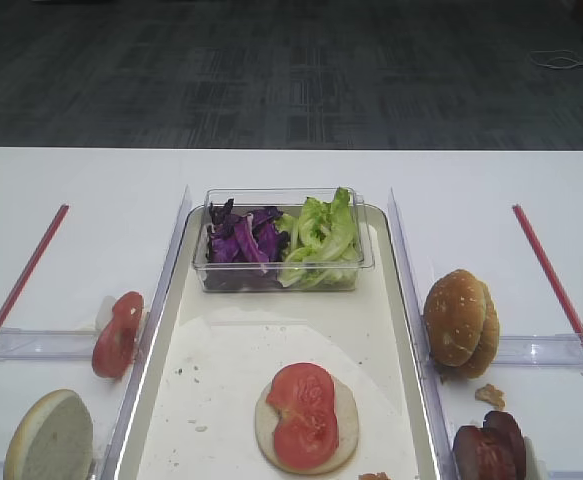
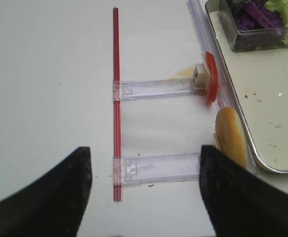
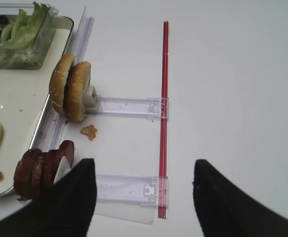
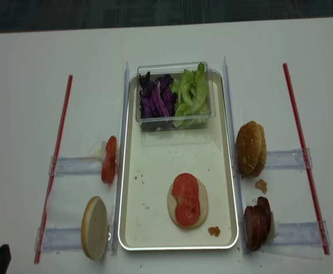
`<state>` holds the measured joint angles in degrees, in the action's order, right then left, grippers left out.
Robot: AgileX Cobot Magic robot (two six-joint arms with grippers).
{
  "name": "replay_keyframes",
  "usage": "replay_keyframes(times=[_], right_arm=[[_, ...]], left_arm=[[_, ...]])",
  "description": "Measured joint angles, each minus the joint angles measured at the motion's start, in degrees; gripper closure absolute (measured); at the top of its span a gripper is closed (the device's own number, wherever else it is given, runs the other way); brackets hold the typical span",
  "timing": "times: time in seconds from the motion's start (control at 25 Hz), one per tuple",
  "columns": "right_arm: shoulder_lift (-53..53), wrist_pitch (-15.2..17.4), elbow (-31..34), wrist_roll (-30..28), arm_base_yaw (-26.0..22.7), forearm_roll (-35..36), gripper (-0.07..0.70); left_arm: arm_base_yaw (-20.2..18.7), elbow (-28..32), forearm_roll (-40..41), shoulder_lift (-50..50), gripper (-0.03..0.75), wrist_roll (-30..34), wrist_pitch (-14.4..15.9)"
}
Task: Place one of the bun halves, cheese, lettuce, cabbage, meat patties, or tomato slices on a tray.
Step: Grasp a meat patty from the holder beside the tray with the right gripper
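The cream tray (image 1: 216,350) holds a bun half (image 1: 347,420) topped with tomato slices (image 1: 301,412). At its far end, cabbage (image 1: 239,240) and lettuce (image 1: 321,235) fill a clear box. To the right of the tray, two bun halves (image 3: 70,89) stand on edge, with meat patties (image 3: 40,170) nearer me. On the left stand a tomato slice (image 2: 211,78) and a bun half (image 2: 230,136). My right gripper (image 3: 141,170) is open above a clear holder, its left finger beside the patties. My left gripper (image 2: 144,153) is open and holds nothing, its right finger near the bun half.
A red rod (image 1: 556,285) lies far right and another red rod (image 1: 26,270) far left. Clear plastic holders (image 3: 126,106) run from the rods to the tray's sides. A crumb (image 3: 89,131) lies between the buns and patties. Another crumb (image 4: 214,231) sits on the tray.
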<state>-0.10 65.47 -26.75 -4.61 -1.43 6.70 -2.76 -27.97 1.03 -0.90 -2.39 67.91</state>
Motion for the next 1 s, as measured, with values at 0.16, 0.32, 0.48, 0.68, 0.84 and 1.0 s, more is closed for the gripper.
replay_keyframes(times=[0.16,0.32,0.48,0.68,0.84,1.0], right_arm=[[4.5,0.0,0.0,0.0,0.0,0.0,0.155],[9.3,0.0,0.0,0.0,0.0,0.0,0.155],[12.8,0.0,0.0,0.0,0.0,0.0,0.155],[15.9,1.6,-1.1,0.0,0.0,0.0,0.155],[18.6,4.7,-3.4,0.0,0.0,0.0,0.155],[21.5,6.5,-5.7,0.7,0.0,0.1,0.155]], left_arm=[[0.0,0.0,0.0,0.0,0.276,0.0,0.0],[0.0,0.0,0.0,0.0,0.276,0.0,0.0],[0.0,0.0,0.0,0.0,0.276,0.0,0.0],[0.0,0.0,0.0,0.0,0.276,0.0,0.0],[0.0,0.0,0.0,0.0,0.276,0.0,0.0],[0.0,0.0,0.0,0.0,0.276,0.0,0.0]])
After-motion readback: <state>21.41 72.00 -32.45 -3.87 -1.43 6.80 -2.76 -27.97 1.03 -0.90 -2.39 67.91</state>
